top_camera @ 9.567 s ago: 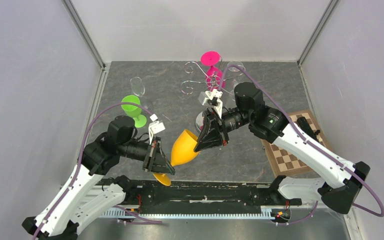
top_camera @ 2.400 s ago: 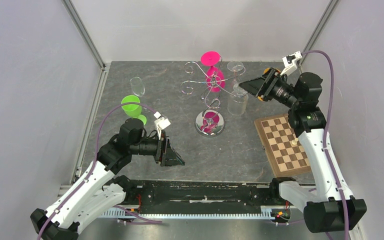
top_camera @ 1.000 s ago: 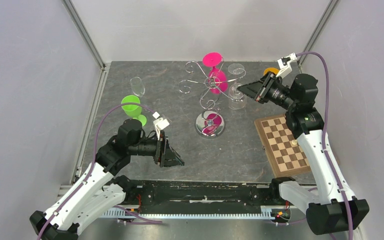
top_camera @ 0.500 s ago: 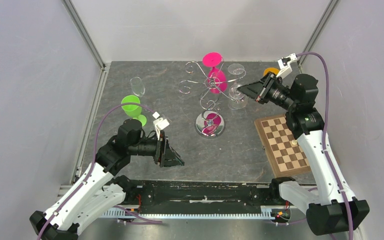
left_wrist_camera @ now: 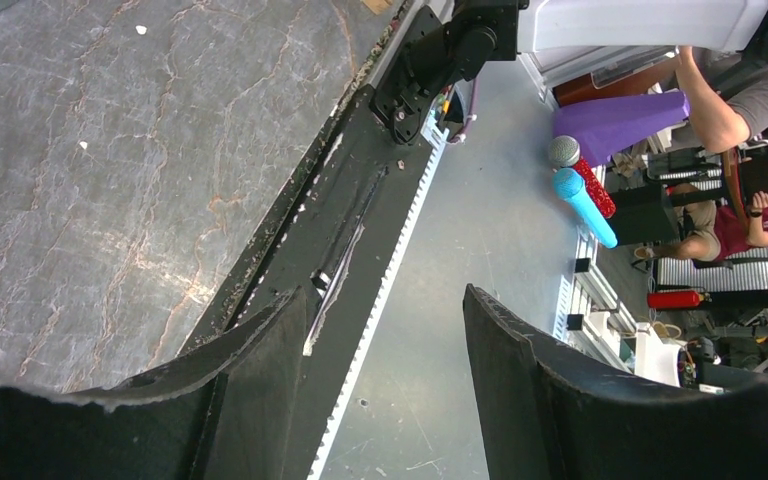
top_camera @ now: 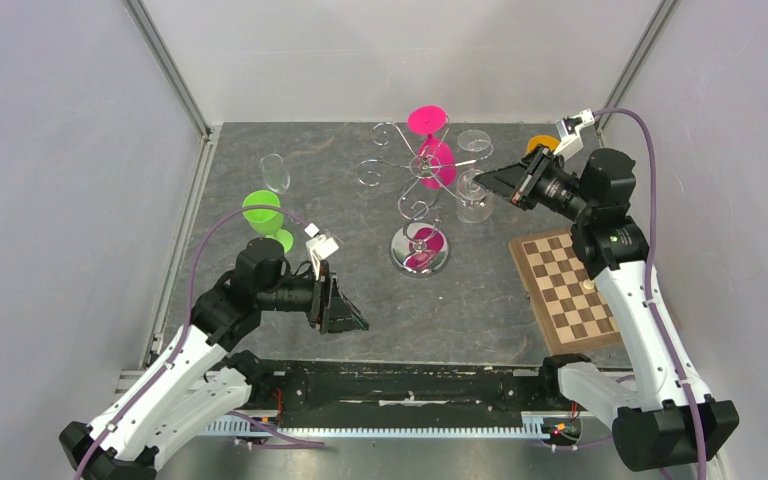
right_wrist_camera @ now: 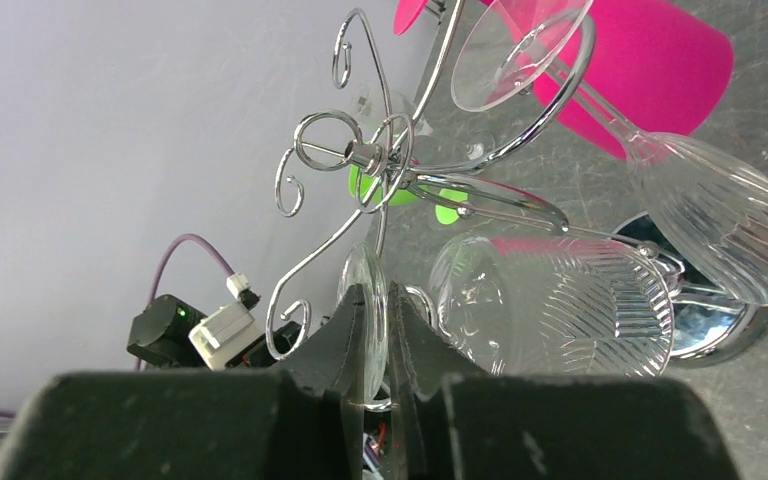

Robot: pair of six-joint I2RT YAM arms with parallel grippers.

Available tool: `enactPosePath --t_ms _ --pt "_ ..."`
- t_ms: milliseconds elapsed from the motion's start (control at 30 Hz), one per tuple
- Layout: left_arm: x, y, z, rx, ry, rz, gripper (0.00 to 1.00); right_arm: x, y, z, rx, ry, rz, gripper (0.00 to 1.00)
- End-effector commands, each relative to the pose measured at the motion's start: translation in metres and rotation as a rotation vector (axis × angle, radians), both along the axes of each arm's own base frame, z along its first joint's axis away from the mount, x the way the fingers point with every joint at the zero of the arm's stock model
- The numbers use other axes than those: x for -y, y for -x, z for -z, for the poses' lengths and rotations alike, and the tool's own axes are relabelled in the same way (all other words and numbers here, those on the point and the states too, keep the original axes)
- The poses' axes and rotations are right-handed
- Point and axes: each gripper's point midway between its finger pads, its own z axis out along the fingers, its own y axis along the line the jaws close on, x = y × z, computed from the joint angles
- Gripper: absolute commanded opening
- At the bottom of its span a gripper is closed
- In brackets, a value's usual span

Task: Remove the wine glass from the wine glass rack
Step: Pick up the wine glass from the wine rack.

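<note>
The left arm (top_camera: 175, 365) and right arm (top_camera: 640, 320) are built of white shell links joined by black motor housings. Each carries a lilac cable (top_camera: 652, 190) and a small white camera block (top_camera: 320, 245) near the wrist. The left claw (top_camera: 358, 325) and right claw (top_camera: 482, 180) are matte black with broad, wedge-shaped fingers.

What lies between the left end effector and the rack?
Only bare tabletop; the top view shows it from left end effector to wine glass rack.

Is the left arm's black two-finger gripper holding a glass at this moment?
No, the left gripper has its jaws wide apart in its wrist view, with nothing held between them.
</note>
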Motion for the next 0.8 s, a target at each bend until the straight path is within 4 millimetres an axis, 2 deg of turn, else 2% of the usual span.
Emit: enactPosePath --t_ms 0,400,767 --pt "0.001 -0.002 -0.001 -0.016 0.003 -0.019 0.65 -0.005 0.010 -0.025 0.022 -0.084 -0.022 0.00" --pt "0.001 -0.004 0.001 -0.022 -0.004 -0.025 0.65 -0.002 0.011 -0.021 -0.072 -0.181 -0.009 0.00" --pt "0.001 -0.003 0.001 -0.019 -0.003 -0.022 0.65 0.001 0.018 -0.034 -0.074 -0.215 -0.010 0.00"
